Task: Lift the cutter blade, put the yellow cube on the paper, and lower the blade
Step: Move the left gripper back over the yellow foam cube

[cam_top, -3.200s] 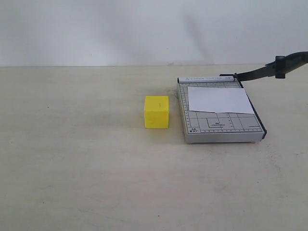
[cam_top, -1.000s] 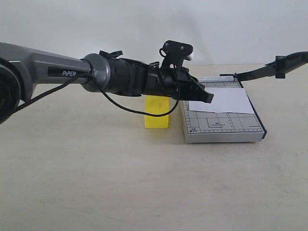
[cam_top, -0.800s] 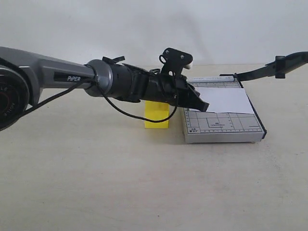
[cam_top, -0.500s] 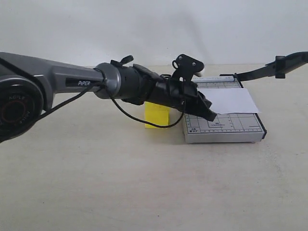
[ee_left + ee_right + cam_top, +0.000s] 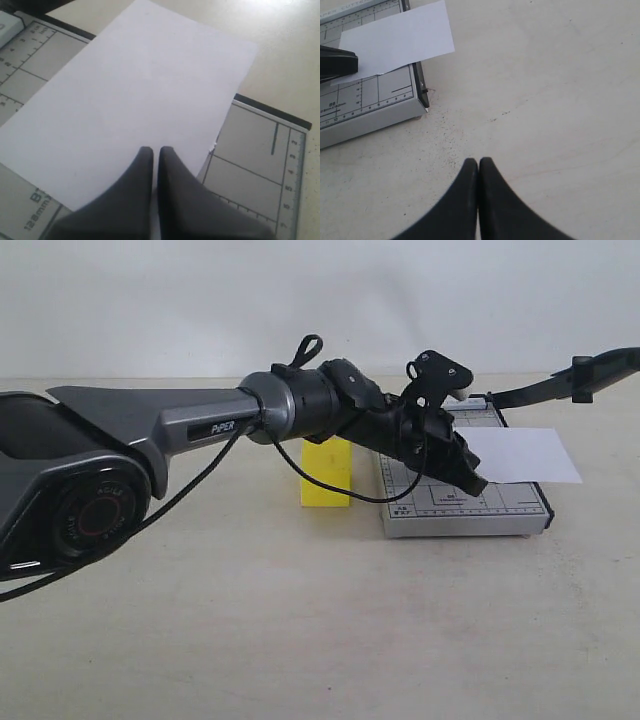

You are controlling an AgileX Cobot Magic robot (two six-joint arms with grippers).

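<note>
A: White paper (image 5: pixel 135 95), thin and smooth, fills the left wrist view. The left tool (image 5: pixel 155 150) shows there with its dark tapered fingers pressed together, tips at the sheet's near edge.

B: The exterior view adds what that one misses. The yellow cube (image 5: pixel 326 480), matte and plain-faced, sits on the counter (image 5: pixel 300 620) behind that tool, partly hidden by its arm and just beside the grey gridded base (image 5: pixel 460 508).

A: And the sheet?

B: Ahead of the tool's tips it overhangs the base's far side. The cutter blade (image 5: pixel 560 386), a slim black lever, stands raised beyond the tool.

A: Only the right wrist view shows the right tool (image 5: pixel 478 161). Its fingers are closed against each other above pale, speckled counter, with the base's corner ahead of it.
</note>
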